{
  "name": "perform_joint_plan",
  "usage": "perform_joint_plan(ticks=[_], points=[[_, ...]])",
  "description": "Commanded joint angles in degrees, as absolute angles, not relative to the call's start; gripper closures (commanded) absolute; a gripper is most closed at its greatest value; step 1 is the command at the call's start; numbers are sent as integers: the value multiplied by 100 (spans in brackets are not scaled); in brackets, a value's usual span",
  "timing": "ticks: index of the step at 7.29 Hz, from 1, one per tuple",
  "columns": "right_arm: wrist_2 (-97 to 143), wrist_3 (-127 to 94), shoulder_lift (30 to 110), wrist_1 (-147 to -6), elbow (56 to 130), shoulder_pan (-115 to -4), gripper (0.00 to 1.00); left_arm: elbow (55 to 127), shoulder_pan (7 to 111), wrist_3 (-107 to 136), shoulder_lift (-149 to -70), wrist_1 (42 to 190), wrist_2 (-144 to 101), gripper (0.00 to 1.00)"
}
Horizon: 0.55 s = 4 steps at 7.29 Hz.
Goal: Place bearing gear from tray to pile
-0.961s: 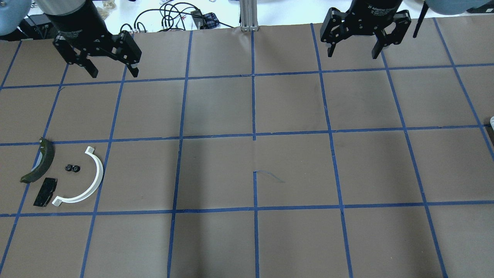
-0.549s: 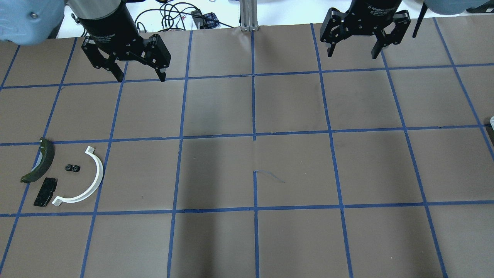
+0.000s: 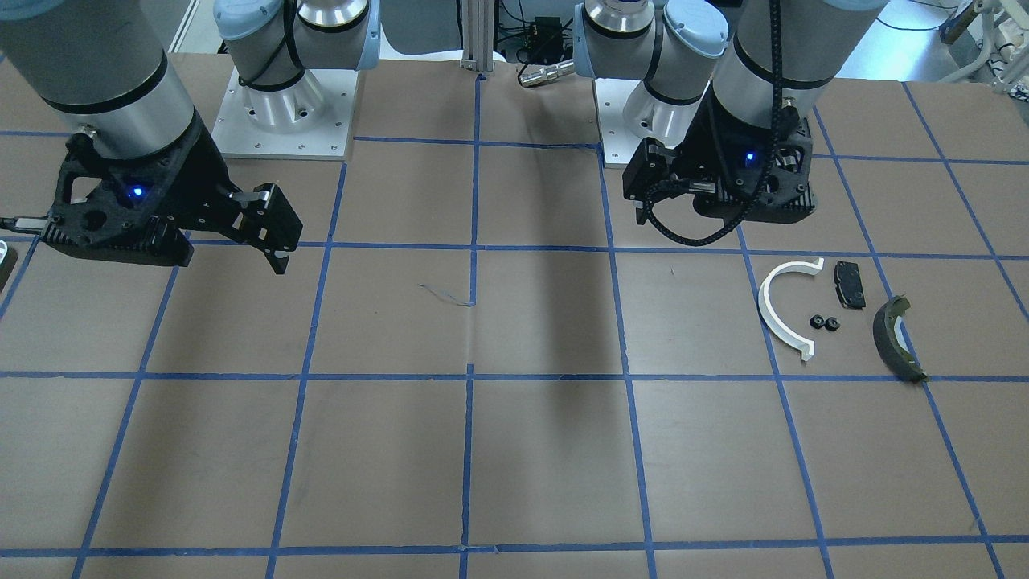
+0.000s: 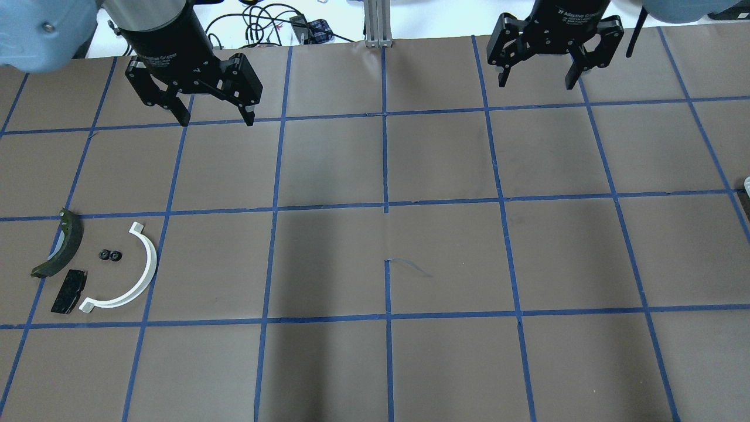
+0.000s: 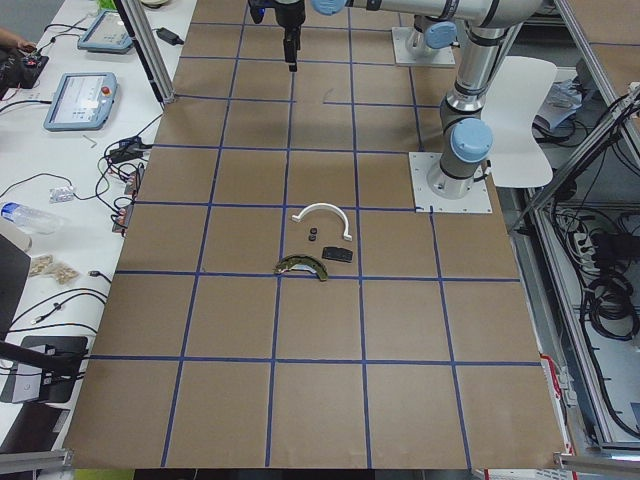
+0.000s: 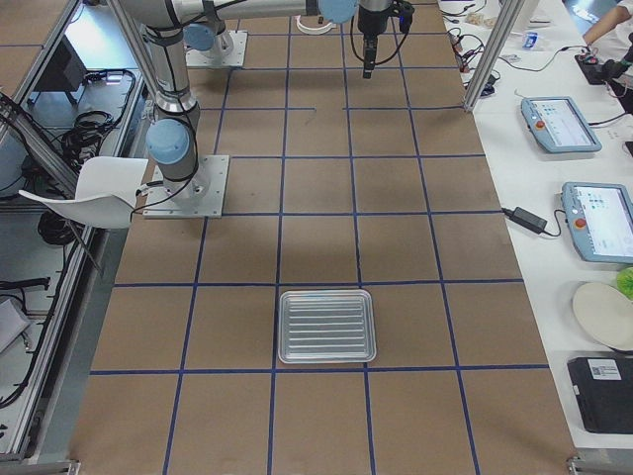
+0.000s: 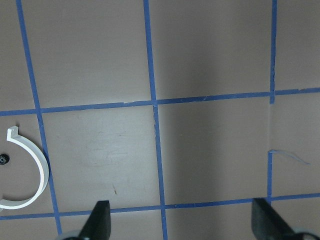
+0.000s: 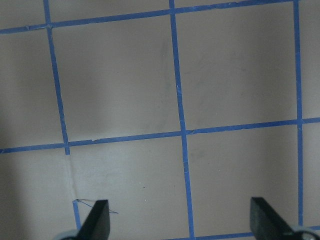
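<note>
Bearing gears [image 4: 110, 255]: two small black round parts side by side on the worktop [image 4: 445, 258], inside the pile, between the white half-ring arc [image 4: 153, 258] and the dark curved shoe [image 4: 63, 251], touching neither.
Pile: arc, shoe and flat black pad [image 4: 69, 291] loosely grouped at the robot's left end.
Tray [image 6: 327, 293]: clear, at the opposite end, well apart from the pile.
Left pincer [image 4: 217, 121]: released, grasping nothing, raised near the robot's base.
Right pincer [image 4: 537, 83]: released, nothing between its fingers.
</note>
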<state>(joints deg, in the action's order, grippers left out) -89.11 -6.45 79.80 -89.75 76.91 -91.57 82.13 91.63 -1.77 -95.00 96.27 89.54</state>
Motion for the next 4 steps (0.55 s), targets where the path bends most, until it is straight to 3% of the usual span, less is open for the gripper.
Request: perform_joint_plan(ticks=[1,4], points=[[-8886,-536,7972,-9255,7690,-9149,0,8498,8957,-193,-9265,9563,8956,0],[-8868,-519,7954,-9272,7682,-9149,0,8508,8930,-185,-9237,9571,8965,0]])
